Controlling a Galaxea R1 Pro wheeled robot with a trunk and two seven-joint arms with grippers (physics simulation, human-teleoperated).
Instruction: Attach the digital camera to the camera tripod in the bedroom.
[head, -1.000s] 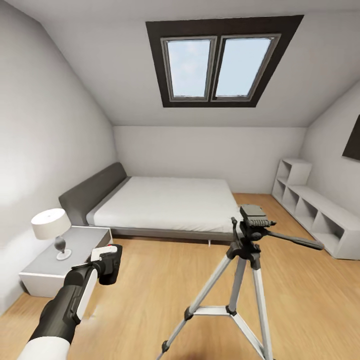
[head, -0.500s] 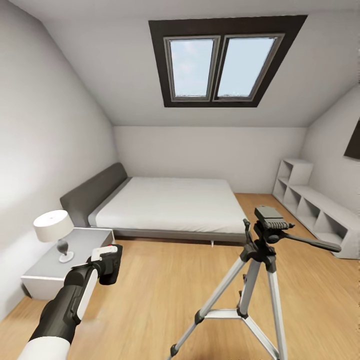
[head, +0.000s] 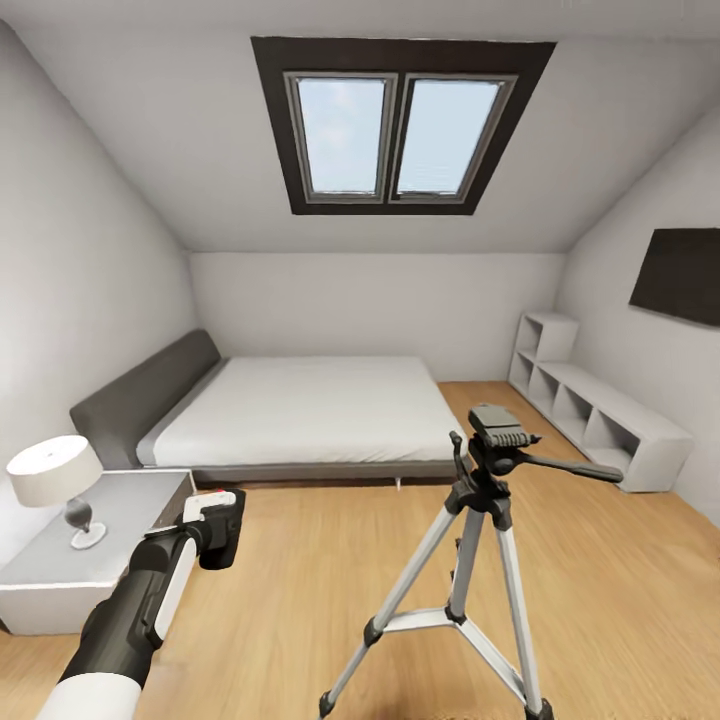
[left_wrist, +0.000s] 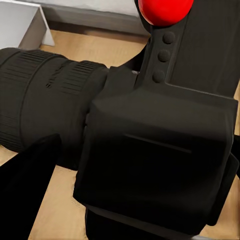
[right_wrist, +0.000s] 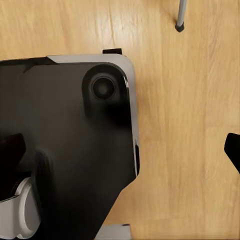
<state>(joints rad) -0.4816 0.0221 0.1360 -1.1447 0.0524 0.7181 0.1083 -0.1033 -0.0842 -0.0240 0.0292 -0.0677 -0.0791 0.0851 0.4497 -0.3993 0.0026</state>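
While your left gripper (head: 222, 524) has its jaws clamped on the one digital camera (left_wrist: 150, 150), held above the floor, one camera tripod (head: 480, 520) stands apart; right jaws' state unclear.

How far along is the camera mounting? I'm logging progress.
Done: the digital camera is picked up, held in the left gripper, and the robot is in the bedroom near the camera tripod. In hand: carrying it toward the tripod. Left: the tripod's head is bare, so attaching remains.
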